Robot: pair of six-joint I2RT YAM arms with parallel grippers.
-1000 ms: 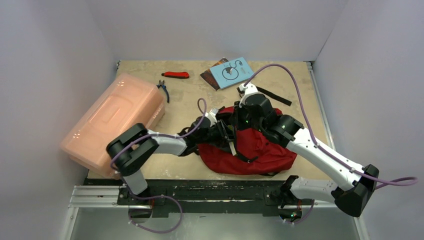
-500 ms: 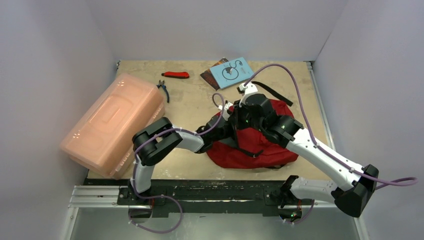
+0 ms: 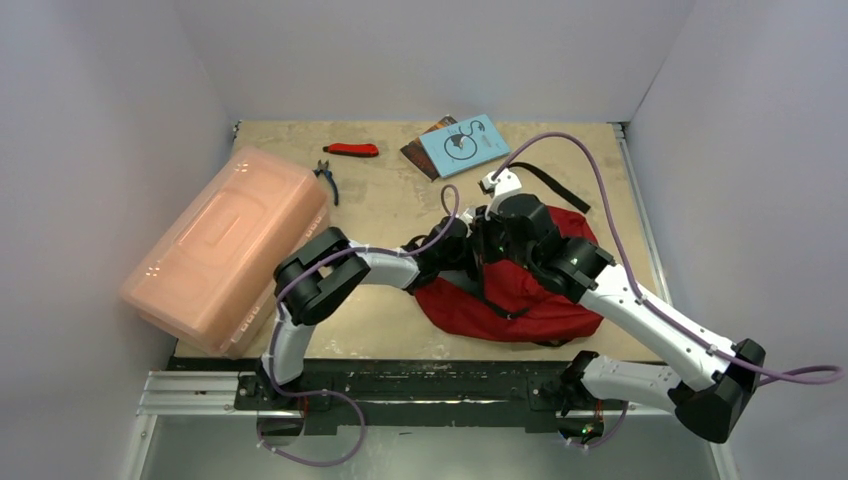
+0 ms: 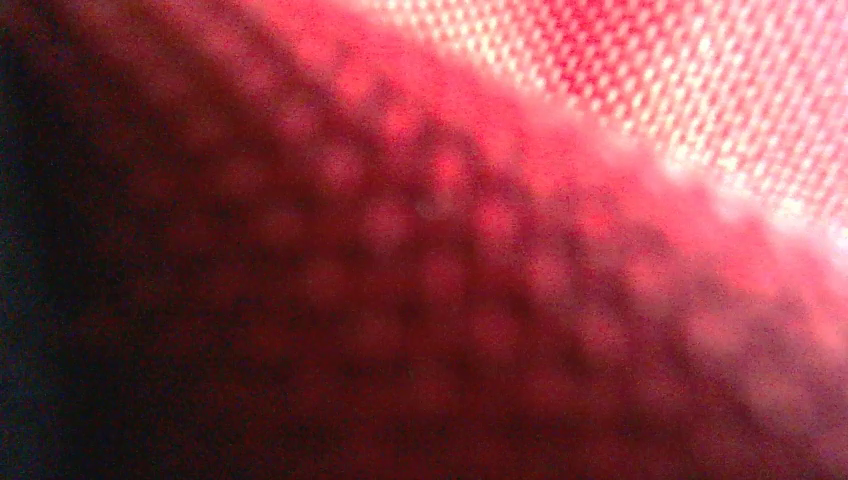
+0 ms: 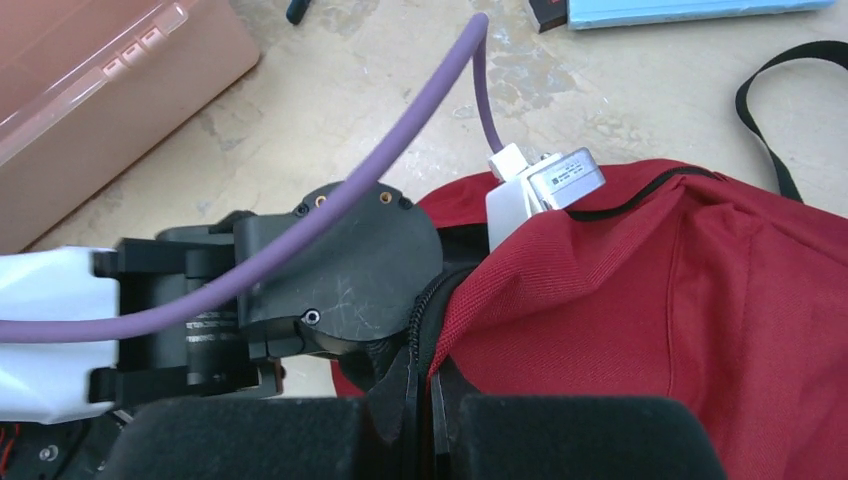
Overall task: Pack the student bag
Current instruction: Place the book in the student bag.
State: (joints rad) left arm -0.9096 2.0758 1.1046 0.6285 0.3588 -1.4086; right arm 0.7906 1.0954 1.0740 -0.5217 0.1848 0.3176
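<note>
The student bag (image 3: pixel 530 295), red fabric with black zippers, lies on the table in front of both arms. It also shows in the right wrist view (image 5: pixel 700 300). Its black webbing strap (image 3: pixel 556 187) trails behind it. My right gripper (image 5: pixel 428 425) is shut on the black zipper edge at the bag's mouth and holds that edge up. My left arm's wrist (image 3: pixel 450 250) reaches into the opening from the left. My left gripper is hidden inside. The left wrist view shows only blurred red fabric (image 4: pixel 600 150) pressed close to the lens.
A pink translucent box (image 3: pixel 225 245) lies at the left. A red utility knife (image 3: pixel 350 150) and pliers (image 3: pixel 327 178) lie at the back. A blue booklet (image 3: pixel 465 143) rests on a dark book (image 3: pixel 417 152) behind the bag.
My left arm has pushed to the right and deeper into the bag's mouth. The bag has shifted slightly right, and my right gripper has stayed almost still, holding its edge.
</note>
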